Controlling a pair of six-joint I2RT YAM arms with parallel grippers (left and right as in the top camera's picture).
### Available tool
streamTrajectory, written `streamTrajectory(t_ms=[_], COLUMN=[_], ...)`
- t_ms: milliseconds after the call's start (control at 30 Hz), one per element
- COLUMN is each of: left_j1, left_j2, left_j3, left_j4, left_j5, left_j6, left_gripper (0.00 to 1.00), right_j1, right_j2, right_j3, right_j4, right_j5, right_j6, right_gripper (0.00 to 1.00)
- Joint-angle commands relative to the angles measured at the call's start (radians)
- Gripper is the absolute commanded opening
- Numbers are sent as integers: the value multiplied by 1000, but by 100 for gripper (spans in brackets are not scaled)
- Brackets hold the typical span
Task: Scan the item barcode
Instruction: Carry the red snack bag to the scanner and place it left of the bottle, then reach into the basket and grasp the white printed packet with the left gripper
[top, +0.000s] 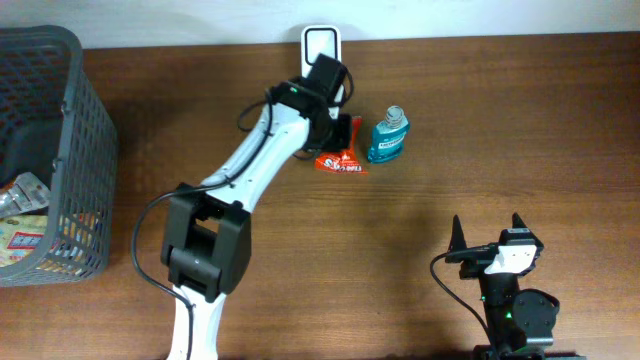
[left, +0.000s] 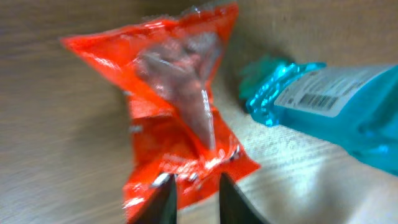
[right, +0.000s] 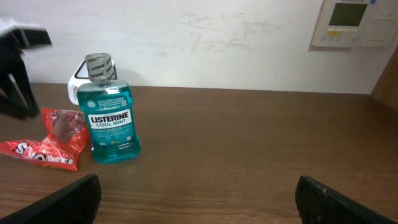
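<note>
Red snack packet lies flat on table, just beside mouthwash bottle. Left gripper: fingers slightly parted above packet, clear of it, no firm hold evident. Right gripper: wide open, empty.

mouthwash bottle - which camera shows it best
Right wrist: the mouthwash bottle stands whole and upright there, with its front label readable. The left wrist view catches only part of it, blurred, though a barcode label shows. Overhead shows it small, beside the red snack packet.
</note>
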Motion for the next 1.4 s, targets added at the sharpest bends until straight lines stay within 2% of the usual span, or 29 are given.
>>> streamTrajectory(t_ms=[0,67,100,133,200,233,400,567,600,633,667,700,867,900,1000,1033,1200,1367], left_j1=[96,169,195,230,314,346,632,882,922,959,986,1031,1073,1077,1093,1102,1135,1144], left_j2=[-108,-148,-161,-175,-205,-214,-236,-227,-223,-216,-211,-203,-183,-178,-172,-169,-166,-141], left_j3=[188,309,349,397,481,504,626,616,610,600,586,546,402,346,229,177,-56,-143], left_j4=[-124,-227,-250,-267,-270,-269,-265,-335,-359,-375,-384,-401,-418,-407,-382,-373,-180,11], left_j5=[-79,-217,-259,-300,-362,-379,-426,-425,-425,-425,-425,-425,-426,-430,-453,-454,-503,-510], left_j6=[175,176,180,206,246,246,240,211,211,208,183,97,-90,-202,-394,-443,-473,-473], left_gripper=[38,49,67,81,96,99,100,99,98,87,84,79,75,76,88,88,86,84], right_j1=[6,6,6,6,6,6,6,6,6,6,6,6,6,6,6,6,6,6], right_j2=[-6,-6,-6,-6,-6,-6,-6,-6,-6,-6,-6,-6,-6,-6,-6,-6,-6,-6], right_j3=[-8,-8,-8,-8,-8,-8,-8,-8,-8,-8,-8,-8,-8,-8,-8,-8,-8,-8], right_j4=[-2,-2,-2,-2,-2,-2,-2,-2,-2,-2,-2,-2,-2,-2,-2,-2,-2,-2], right_j5=[9,9,9,9,9,9,9,9,9,9,9,9,9,9,9,9,9,9], right_j6=[-6,-6,-5,-6,-6,-6,-6,-6,-5,-5,-5,-6,-6,-5,-6,-6,-5,-5], right_gripper=[99,99,99,98,99,99,99,99,99,98,99,99,99,99,99,99,99,99])
